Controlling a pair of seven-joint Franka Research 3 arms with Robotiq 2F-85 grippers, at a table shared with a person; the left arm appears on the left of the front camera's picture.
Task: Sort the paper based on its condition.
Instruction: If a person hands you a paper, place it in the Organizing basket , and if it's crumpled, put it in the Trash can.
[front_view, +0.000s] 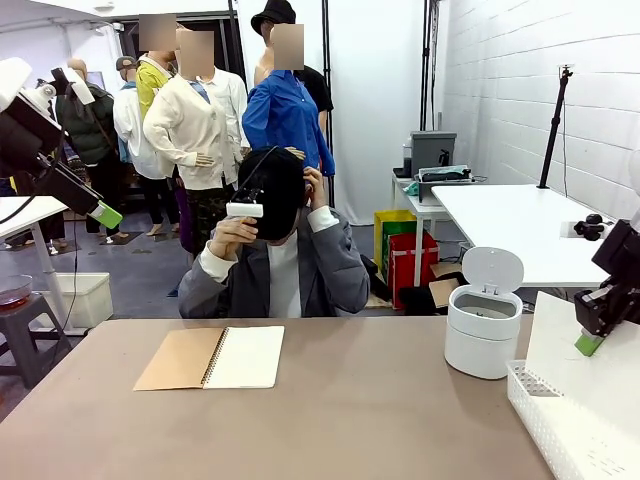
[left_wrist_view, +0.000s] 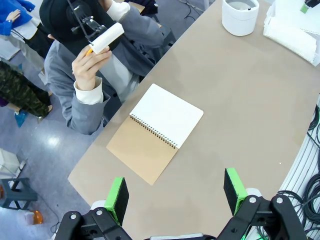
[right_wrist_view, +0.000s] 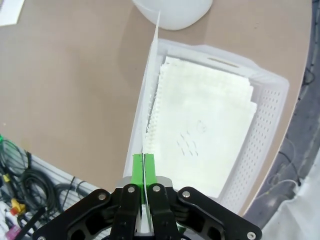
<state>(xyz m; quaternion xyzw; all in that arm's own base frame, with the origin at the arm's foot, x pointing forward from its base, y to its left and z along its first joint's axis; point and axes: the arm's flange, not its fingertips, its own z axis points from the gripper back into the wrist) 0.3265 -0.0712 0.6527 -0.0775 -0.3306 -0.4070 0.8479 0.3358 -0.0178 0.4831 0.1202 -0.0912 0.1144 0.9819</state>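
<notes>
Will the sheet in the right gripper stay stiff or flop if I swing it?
Probably flops: the sheet is thin and the right gripper pinches only one edge. It stands fairly straight now, so slow moves may hold. Likely light enough to flutter past the basket.

Notebook (front_view: 212, 358) left on table (front_view: 350, 420); bin (front_view: 483, 335) right; paper (right_wrist_view: 200, 135) in basket (right_wrist_view: 270, 107).

Lab: camera stand (front_view: 555, 125), white worktable (front_view: 520, 228)

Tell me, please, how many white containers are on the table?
2. A round bin, lid raised, stands at the table's right side; a mesh basket holding paper sheets sits at the near right corner. Others may lie out of view.
</notes>
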